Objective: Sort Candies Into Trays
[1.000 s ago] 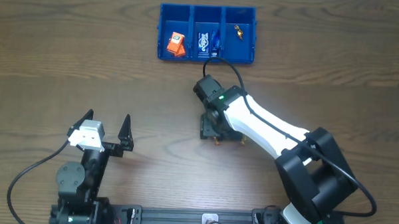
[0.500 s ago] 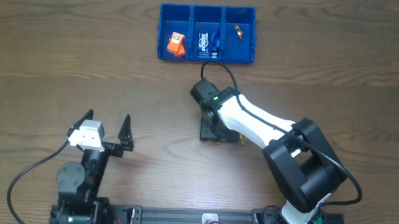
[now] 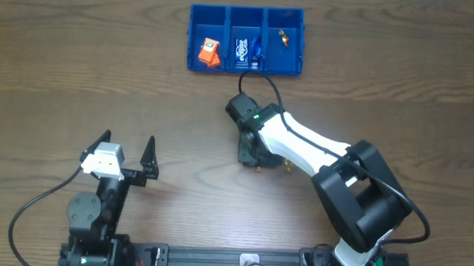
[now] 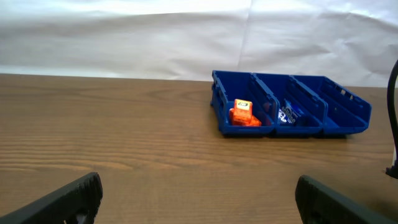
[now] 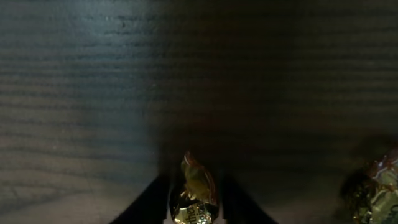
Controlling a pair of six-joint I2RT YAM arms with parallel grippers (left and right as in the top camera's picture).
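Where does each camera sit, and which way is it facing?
Top view: overhead, looking down on wooden table; shows left gripper, right gripper.
Left wrist view: on left arm, level toward blue three-compartment plastic tray; own open fingers.
Right wrist view: on right arm, facing down; fingers grip gold-wrapped candy.
Shared: top and left wrist show the tray.

Wide tabletop (image 3: 81, 80) lies between left gripper (image 3: 128, 137) and tray (image 3: 191, 37) — right arm (image 3: 300, 147) is off to the right.

top: overhead, down | left wrist: low, faces tray (image 4: 217, 102) (also in top) | right wrist: tabletop (image 5: 124, 74) close-up
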